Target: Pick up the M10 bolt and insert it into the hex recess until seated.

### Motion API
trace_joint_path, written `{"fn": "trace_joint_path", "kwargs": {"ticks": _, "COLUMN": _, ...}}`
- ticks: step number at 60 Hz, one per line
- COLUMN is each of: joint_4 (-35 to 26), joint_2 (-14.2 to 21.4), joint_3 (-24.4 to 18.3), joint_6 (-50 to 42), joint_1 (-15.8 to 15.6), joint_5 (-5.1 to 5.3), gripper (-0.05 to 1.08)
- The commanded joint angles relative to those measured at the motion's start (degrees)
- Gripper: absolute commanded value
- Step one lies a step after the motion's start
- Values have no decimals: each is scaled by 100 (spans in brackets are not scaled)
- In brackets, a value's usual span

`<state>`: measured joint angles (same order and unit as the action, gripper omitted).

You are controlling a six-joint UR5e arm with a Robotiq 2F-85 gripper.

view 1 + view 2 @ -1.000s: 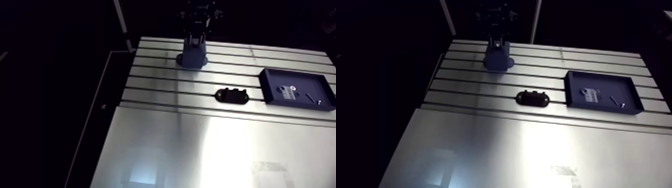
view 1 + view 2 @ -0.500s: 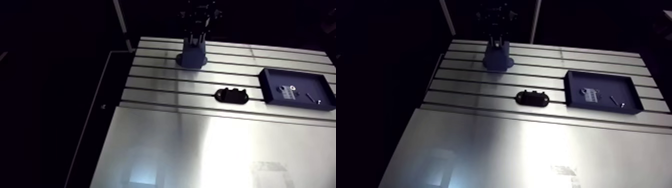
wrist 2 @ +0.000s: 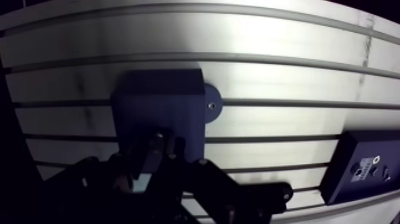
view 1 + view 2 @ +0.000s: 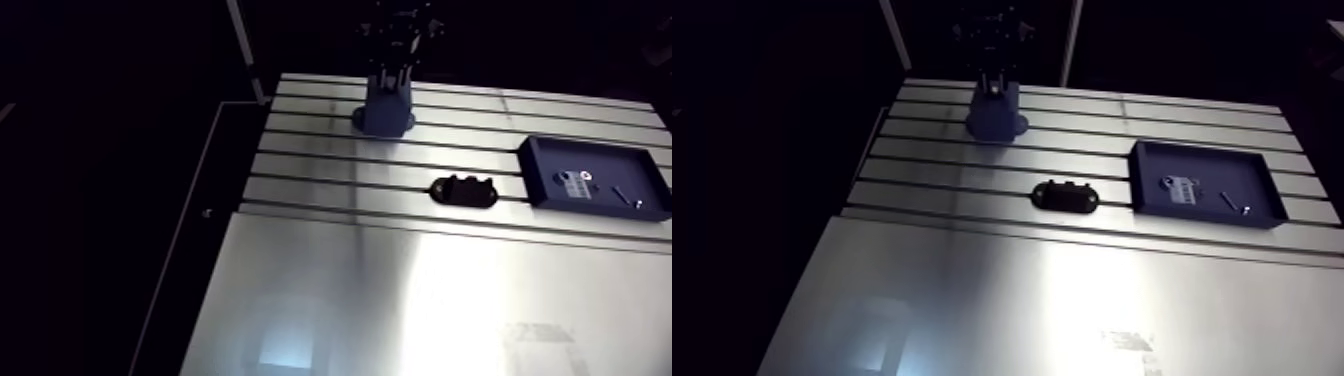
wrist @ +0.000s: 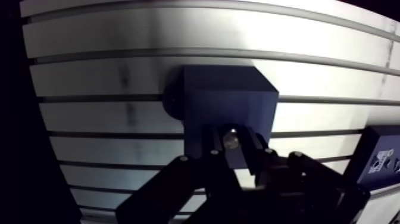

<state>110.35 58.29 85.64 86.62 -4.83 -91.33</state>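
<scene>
Nothing on the table has moved since the earlier frames, and the gripper (image 5: 231, 146) hangs in the same spot over the blue block (image 5: 229, 98) at the far side of the table (image 4: 400, 290).

In the wrist view the two fingers (image 5: 208, 149) are drawn close together with a shiny bolt (image 5: 231, 137) pinched between them. The bolt sits over the middle of the block's top. I judge it is held this way, end down, so it can go straight into the recess. The recess itself is hidden under the fingers and bolt, so I cannot tell whether the bolt has entered it or how deep it sits.

The block stands on a round foot that sticks out on both sides, probably to keep it steady when pushed from above.

Well apart from the block lies a shallow dark blue tray (image 4: 595, 178). It holds a pale card-like patch (image 4: 572, 185) and a thin short rod (image 4: 620, 192), both too small to name for sure. Between the block and the tray, nearer the camera, a black oval piece (image 4: 463, 190) lies flat on the table, untouched.
</scene>
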Motion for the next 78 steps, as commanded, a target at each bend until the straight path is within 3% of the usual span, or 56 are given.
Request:
{"fn": "trace_joint_path", "kwargs": {"ticks": 1, "joint_4": 0, "joint_2": -22, "joint_3": 0, "joint_6": 0, "joint_1": 0, "joint_5": -3, "gripper": 67}}
{"fn": "trace_joint_path", "kwargs": {"ticks": 78, "joint_4": 0, "joint_2": -42, "joint_3": -61, "joint_6": 9, "joint_1": -9, "joint_5": -12, "gripper": 70}}
